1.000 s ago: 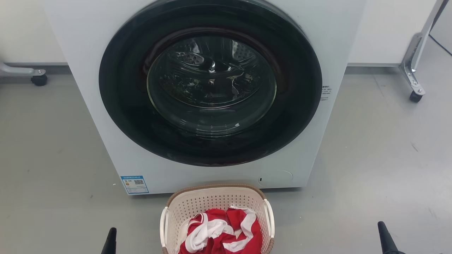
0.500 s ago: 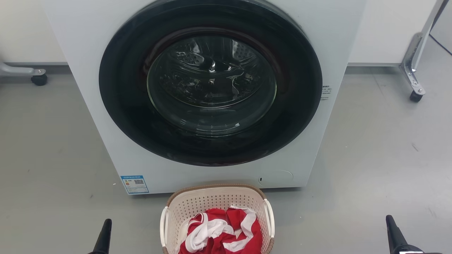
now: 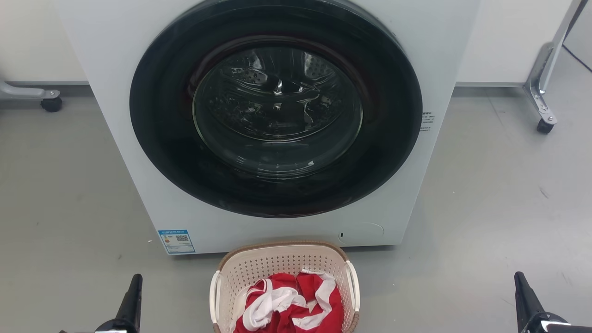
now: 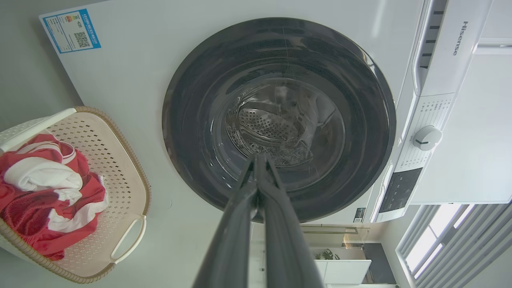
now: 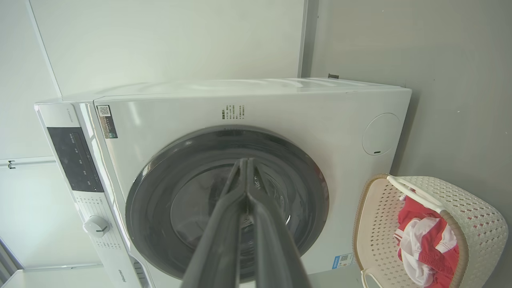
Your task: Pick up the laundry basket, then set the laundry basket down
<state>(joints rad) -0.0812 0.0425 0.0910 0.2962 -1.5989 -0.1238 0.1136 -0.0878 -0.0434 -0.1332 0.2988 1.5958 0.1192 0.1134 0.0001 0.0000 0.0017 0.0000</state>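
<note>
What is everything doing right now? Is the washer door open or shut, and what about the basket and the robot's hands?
washer door: shut.
laundry basket: upright on the floor, not held.
red and white clothes: crumpled inside the basket.
left hand: shut, empty.
right hand: shut, empty.

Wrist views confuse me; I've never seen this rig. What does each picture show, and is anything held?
The wide picture comes from the robot's head, looking down at a white washer with its door shut and the laundry basket on the grey floor before it, red and white clothes inside. The other two come from cameras on each wrist, looking along the dark fingers. The left pincer and right pincer are both shut and hold nothing, one on each side of the basket.
</note>
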